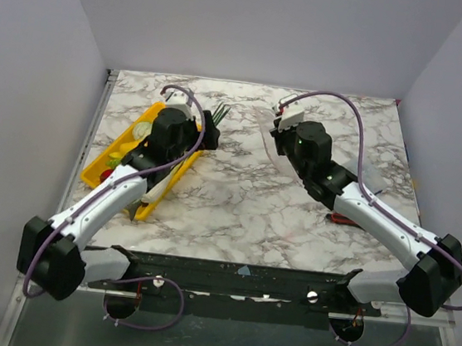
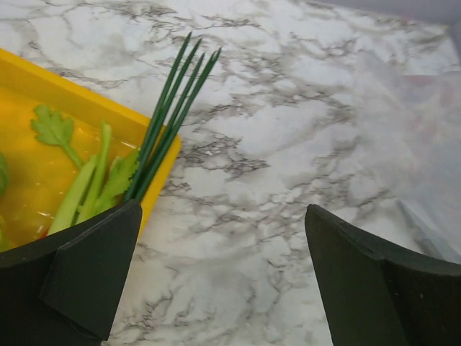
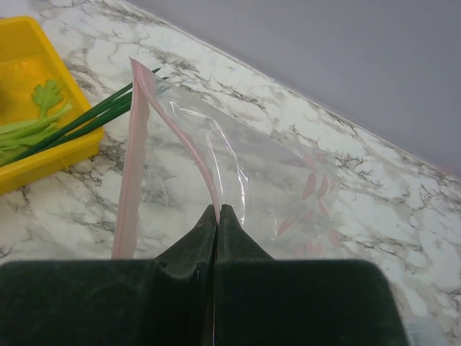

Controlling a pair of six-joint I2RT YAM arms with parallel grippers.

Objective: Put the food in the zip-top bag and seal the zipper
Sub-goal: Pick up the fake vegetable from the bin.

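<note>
— State of right gripper point(image 3: 217, 210)?
— Pinching the bag point(image 3: 281, 180) at its pink zipper point(image 3: 132, 158), far side, right of centre.
— And left gripper point(image 2: 222, 216)?
— Spread wide, just beside green stalks point(image 2: 171, 115) poking over yellow tray point(image 2: 79, 101), far left.

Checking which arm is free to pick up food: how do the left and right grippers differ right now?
The left gripper is open, fingers wide apart and empty; the right gripper is shut, pinching the zip-top bag at its pink zipper. The left gripper sits just beside the yellow tray, near the thin green stalks; the right gripper is at the bag, whose mouth is parted. Both have dark fingers.
</note>
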